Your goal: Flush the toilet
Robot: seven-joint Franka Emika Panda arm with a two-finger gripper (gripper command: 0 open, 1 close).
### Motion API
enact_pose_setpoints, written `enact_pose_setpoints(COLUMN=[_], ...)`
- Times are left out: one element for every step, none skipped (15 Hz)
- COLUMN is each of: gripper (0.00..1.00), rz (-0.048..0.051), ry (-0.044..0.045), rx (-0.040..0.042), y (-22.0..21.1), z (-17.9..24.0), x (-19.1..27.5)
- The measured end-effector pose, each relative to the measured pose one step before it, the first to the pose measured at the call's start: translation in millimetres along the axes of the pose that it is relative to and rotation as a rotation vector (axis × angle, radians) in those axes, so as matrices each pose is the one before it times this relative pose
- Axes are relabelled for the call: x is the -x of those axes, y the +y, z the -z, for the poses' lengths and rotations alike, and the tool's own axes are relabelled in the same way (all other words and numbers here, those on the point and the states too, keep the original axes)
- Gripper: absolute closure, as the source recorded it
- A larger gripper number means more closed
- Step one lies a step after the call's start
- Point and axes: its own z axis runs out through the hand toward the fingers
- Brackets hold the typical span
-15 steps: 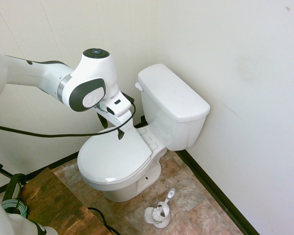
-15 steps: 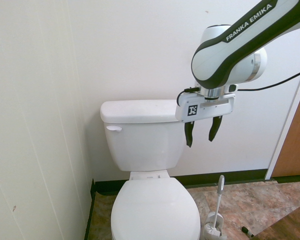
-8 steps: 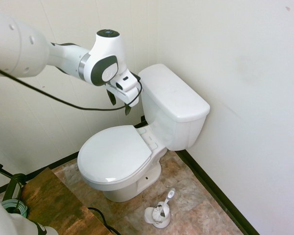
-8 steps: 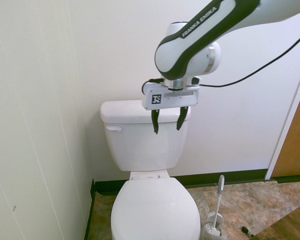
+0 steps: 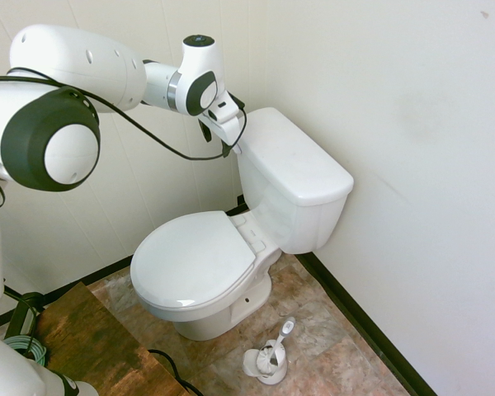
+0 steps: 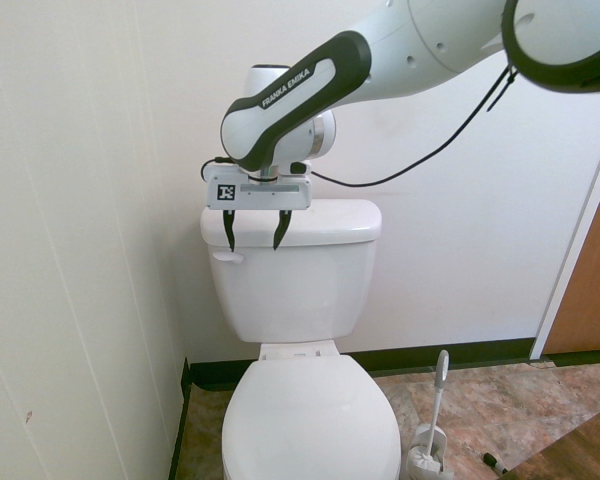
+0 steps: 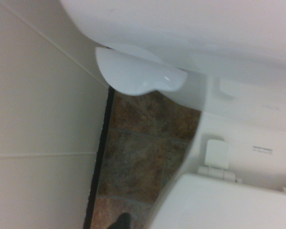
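Note:
The white toilet (image 5: pixel 293 177) stands in the corner with its seat lid (image 5: pixel 194 260) down. On the tank's front left corner (image 6: pixel 295 270) sits the small white flush lever (image 6: pixel 227 257). My gripper (image 6: pixel 254 232) hangs open just above that lever, fingers pointing down in front of the tank's lid edge, with nothing between them. From the first exterior view the gripper (image 5: pixel 217 139) covers the lever. The wrist view shows the lever (image 7: pixel 138 74) close up under the tank lid, and the seat lid (image 7: pixel 229 205) below.
A white toilet brush in its holder (image 5: pixel 268 359) stands on the floor beside the bowl (image 6: pixel 428 455). A panelled wall (image 6: pixel 80 250) runs close along the lever side of the tank. A wooden door (image 6: pixel 590 290) and a wooden board (image 5: pixel 82 346) lie farther off.
The arm has swung from above the seat up and across the tank front to the lever corner. The gripper stayed open.

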Motion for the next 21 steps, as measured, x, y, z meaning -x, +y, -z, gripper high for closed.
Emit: enact_pose_setpoints(gripper=[1.0,1.0,1.0,1.0,1.0,1.0,1.0,1.0,1.0,1.0,1.0,1.0,1.0,1.0,1.0,1.0,1.0,1.0,1.0,1.0,1.0], rz=[0.00213,-0.00024,-0.00557,-0.00566,-0.00188,-0.0017,-0.00077,0.00093,0.00165,0.00204,0.00165,0.00094,-0.00052,-0.00196,-0.0022,-0.0027,-0.0038,-0.00301,-0.0018,-0.00194,-0.00296], ry=[0.00271,0.00219,0.00427,0.0057,0.00471,0.00385,0.00252,0.00083,-0.00101,-0.00122,-0.00031,0.00084,0.00365,0.0057,0.00563,0.00521,0.0017,0.00075,0.00053,0.00023,0.00012], rx=[-0.00954,-0.00716,-0.00749,-0.00933,-0.01145,-0.00946,-0.00755,-0.00517,-0.00169,0.00025,-0.00207,-0.00136,-0.00389,-0.00326,-0.00331,-0.00276,-0.00133,-0.00181,-0.00226,-0.00236,-0.00169], y=[-9.43,-7.32,-6.19,-5.85,-5.54,-4.77,-4.27,-3.9,-2.84,-1.81,-2.04,-1.06,-1.14,-0.34,0.49,0.2,-0.5,-0.98,-1.12,-1.19,-0.9], z=[-2.3,-2.18,-2.0,-1.17,0.39,-0.5,-1.63,-3.35,-4.84,-5.82,-4.61,-4.1,-2.95,-3.73,-4.07,-3.63,-2.62,-1.58,-0.77,-0.5,-0.74], x=[2.42,1.38,-0.59,-2.64,-3.02,-2.99,-2.13,-0.64,0.58,1.23,0.91,0.37,-1.15,-1.8,-1.68,-2.06,-1.62,-0.9,-0.31,0.16,0.11])
